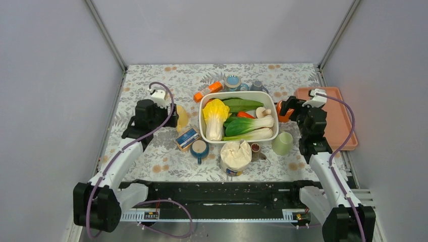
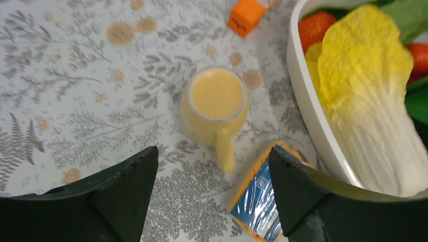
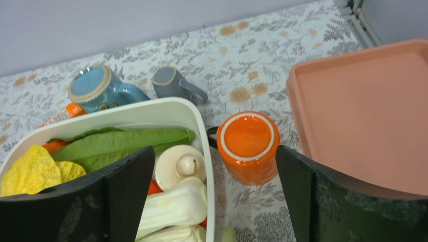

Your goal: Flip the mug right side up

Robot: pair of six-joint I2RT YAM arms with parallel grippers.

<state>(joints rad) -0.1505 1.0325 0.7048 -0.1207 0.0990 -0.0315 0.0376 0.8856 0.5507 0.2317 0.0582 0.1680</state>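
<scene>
A yellow mug (image 2: 217, 103) stands upside down on the floral cloth, base up, handle pointing toward my left gripper (image 2: 212, 169). That gripper is open and hovers just short of it; both also show in the top view, mug (image 1: 183, 119) and gripper (image 1: 170, 119). An orange mug (image 3: 248, 143) stands upside down between the white basin and the salmon tray. My right gripper (image 3: 213, 156) is open above and just short of it, and largely hides it in the top view (image 1: 288, 108).
A white basin (image 1: 204, 108) of vegetables fills the middle. A salmon tray (image 1: 344, 118) lies at the right. A blue mug (image 3: 93, 89) and a grey mug (image 3: 169, 83) stand inverted behind the basin. A blue box (image 2: 260, 201), a blue cup (image 1: 199, 149), a pale green cup (image 1: 282, 143) and a white bag (image 1: 235, 156) are in front.
</scene>
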